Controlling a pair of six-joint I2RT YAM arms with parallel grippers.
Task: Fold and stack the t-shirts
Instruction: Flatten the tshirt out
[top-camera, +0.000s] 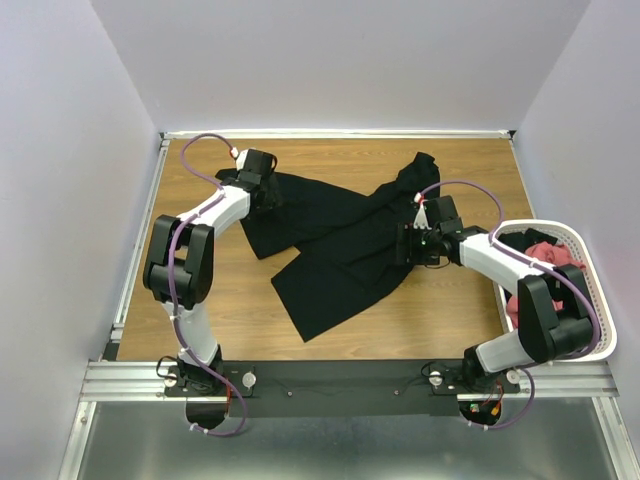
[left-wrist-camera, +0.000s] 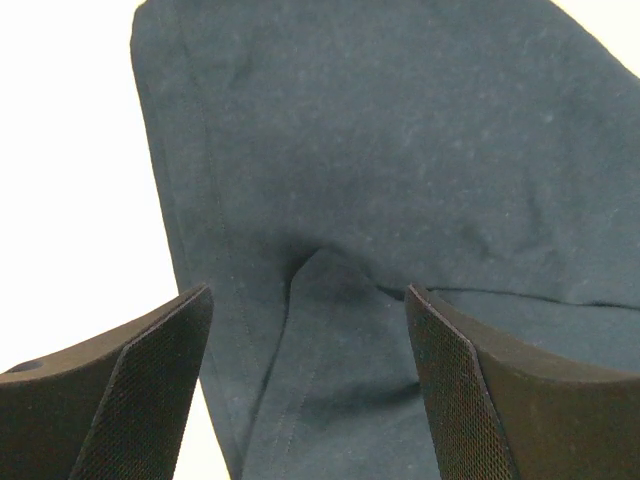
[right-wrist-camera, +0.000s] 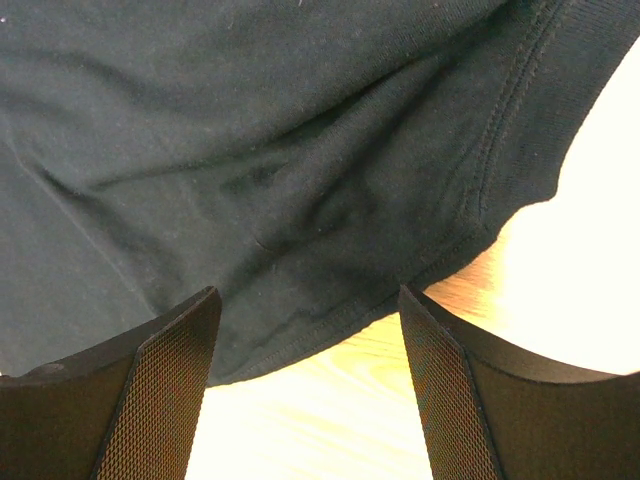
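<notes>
**Material.** The black shirt (top-camera: 340, 250) is soft knit cloth: light, limp, with no stiffness of its own. It will likely sag and drape from any grip point and drag along the wood rather than slide freely. It is not fragile. Thin layers may slip out of a shallow pinch.

**Position.** The black shirt lies rumpled and partly doubled over at mid-bench, running from left of centre to right of centre. The red shirts (top-camera: 548, 252) sit bunched in the basket (top-camera: 604, 320) at the right edge.

**Hands.** The left hand (left-wrist-camera: 308, 292) stands released over the shirt's far-left end, fingers wide apart, holding nothing; a raised fold of cloth lies between them. The right hand (right-wrist-camera: 308, 292) is likewise released and empty, poised over the stitched hem (right-wrist-camera: 330, 325) at the shirt's right side.

**Grip points.** Take hold at hems, seams or corners, where the doubled, stitched cloth gives the fingers more to bite on. Pinch deep enough to catch every layer intended. Two well-separated grips should keep an edge taut.

**Surface and room.** The bench (top-camera: 230, 320) is flat, smooth wood with bare areas near and left of the shirt. Pale walls (top-camera: 350, 60) close in on three sides.
</notes>
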